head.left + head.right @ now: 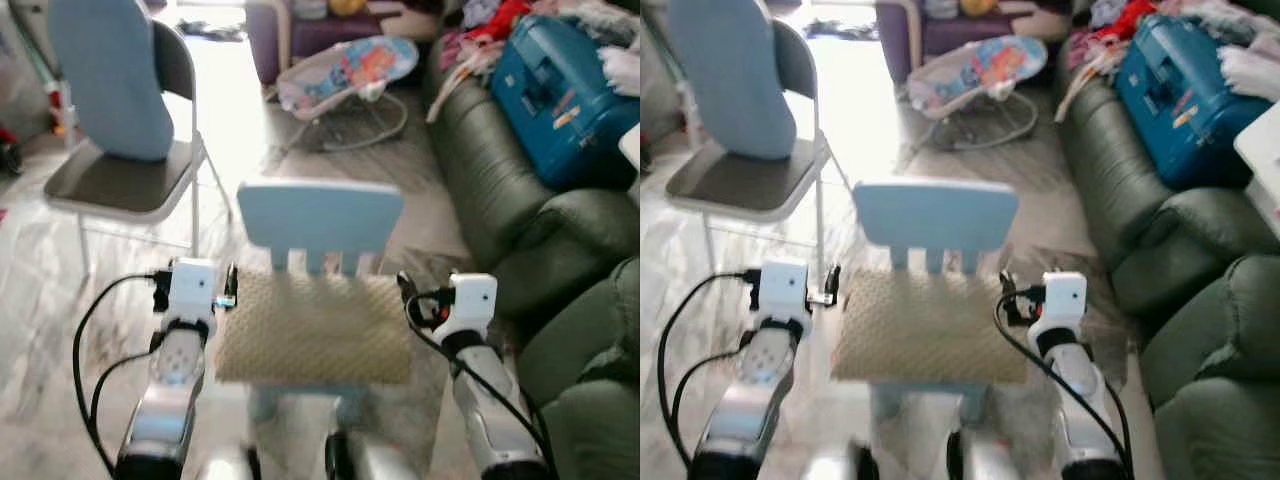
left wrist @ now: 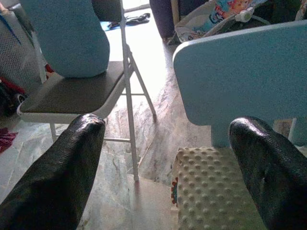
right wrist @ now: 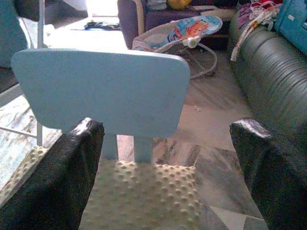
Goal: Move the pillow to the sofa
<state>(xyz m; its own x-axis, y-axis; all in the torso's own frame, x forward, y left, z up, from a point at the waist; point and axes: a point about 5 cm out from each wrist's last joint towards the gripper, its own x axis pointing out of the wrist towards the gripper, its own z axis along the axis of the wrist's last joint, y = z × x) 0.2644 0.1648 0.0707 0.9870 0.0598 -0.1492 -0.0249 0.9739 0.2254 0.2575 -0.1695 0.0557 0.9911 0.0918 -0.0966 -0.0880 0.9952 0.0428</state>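
A cream, bumpy pillow (image 1: 312, 328) lies flat on the seat of a small light-blue child's chair (image 1: 320, 220) right in front of me. My left gripper (image 1: 228, 287) is at the pillow's left edge and my right gripper (image 1: 408, 298) at its right edge. In the left wrist view the fingers (image 2: 57, 177) stand wide apart, with the pillow's (image 2: 216, 191) corner between them. The right wrist view shows its fingers (image 3: 53, 177) equally spread over the pillow (image 3: 144, 196). The dark green sofa (image 1: 520, 210) runs along my right.
A folding chair (image 1: 120, 180) with a blue cushion against its back stands at left. A blue case (image 1: 560, 90) and clothes lie on the sofa's far part. A baby bouncer (image 1: 345, 75) sits on the marble floor beyond the child's chair.
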